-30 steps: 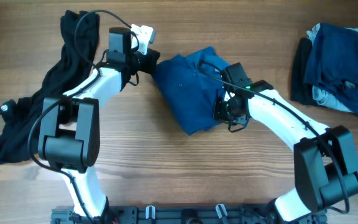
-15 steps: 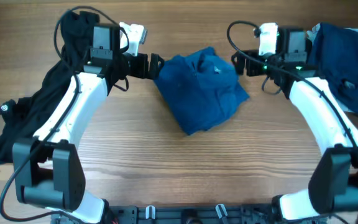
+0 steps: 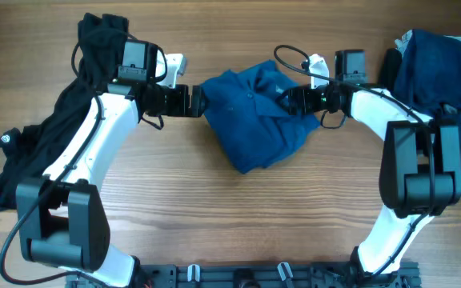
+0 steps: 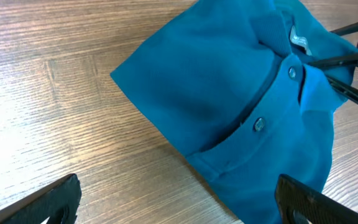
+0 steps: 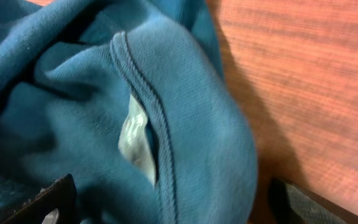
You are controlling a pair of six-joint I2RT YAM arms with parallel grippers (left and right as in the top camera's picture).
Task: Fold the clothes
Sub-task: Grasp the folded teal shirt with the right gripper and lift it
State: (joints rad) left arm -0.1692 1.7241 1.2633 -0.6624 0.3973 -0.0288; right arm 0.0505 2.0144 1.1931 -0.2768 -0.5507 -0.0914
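both spread: left end effector (image 3: 199, 102) and right end effector (image 3: 283, 100) flank blue shirt (image 3: 254, 134).

It looked like a robotics lab bench: two white-and-black arms (image 3: 94, 136) rose from a black rail (image 3: 238, 278) at the edge of a wood-grain tabletop (image 3: 214, 224), trailing loose cables (image 3: 282, 54), with heaps of clothes (image 3: 38, 152) laid out.
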